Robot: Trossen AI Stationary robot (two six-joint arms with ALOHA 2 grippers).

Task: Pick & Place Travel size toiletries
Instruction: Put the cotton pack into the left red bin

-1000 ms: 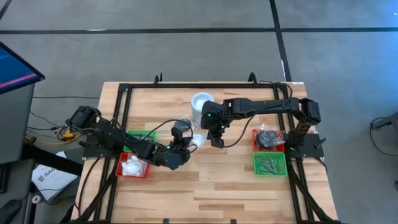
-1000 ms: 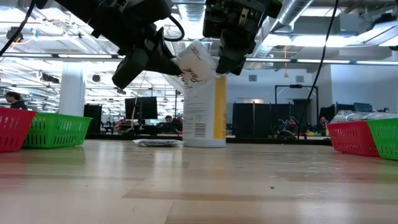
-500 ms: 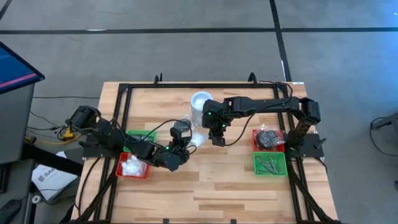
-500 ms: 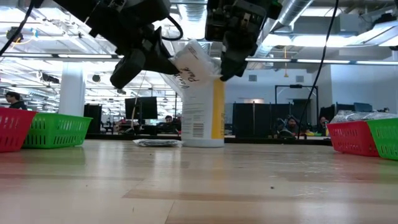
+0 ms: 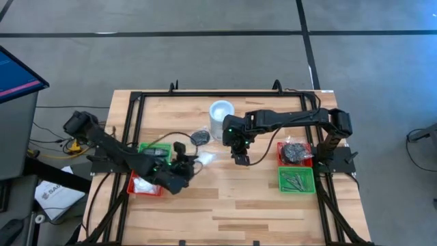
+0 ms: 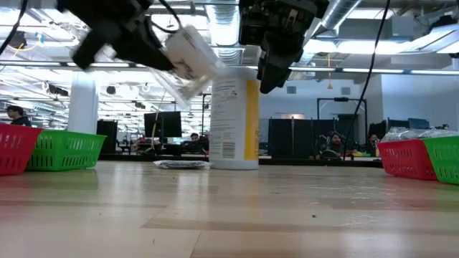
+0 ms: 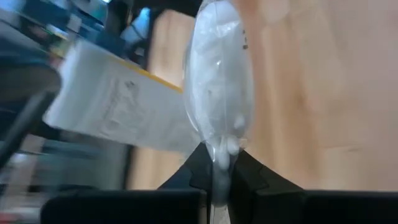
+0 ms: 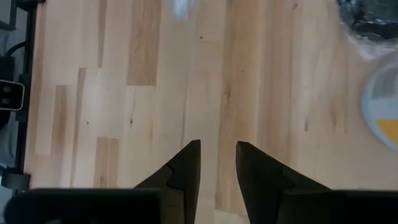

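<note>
A: What has the left gripper (image 7: 219, 177) got?

B: A white packet (image 7: 217, 81), clear plastic with something pale inside. The 2 fingers are closed on its bottom seam, and the bag stands straight out beyond the tips, clear of the table (image 5: 232, 198). In the low view the packet (image 6: 192, 54) hangs high in the air, well above the wood.

A: How would you expect it to handle?

B: Light and soft, I'd judge. The film looks thin and slick, and the body bulges past the pinch, so it can swing or slip. Holding it by the seam looks right; squeezing the puffy middle would likely squash the contents.

A: And the right gripper (image 8: 216, 163)?

B: Its fingers are slightly apart with nothing between them, only bare boards beyond the tips. From above it (image 5: 242, 158) hangs over the table, near the packet (image 5: 203, 158) and just in front of the white canister (image 5: 220, 117).

A: Anything else near it?

B: A dark pouch (image 5: 199, 137) lies flat on the table beside the canister, beyond the left gripper's packet. It looks crinkly and limp too, best taken at an edge.

A: Farther out?

B: Behind the left gripper, toward its base, sit a red tray (image 5: 138, 186) with white packets and a green tray (image 5: 151, 148). Past the right gripper, another red tray (image 5: 295, 152) holds dark pieces and a green one (image 5: 296, 180) thin silvery tubes.
</note>
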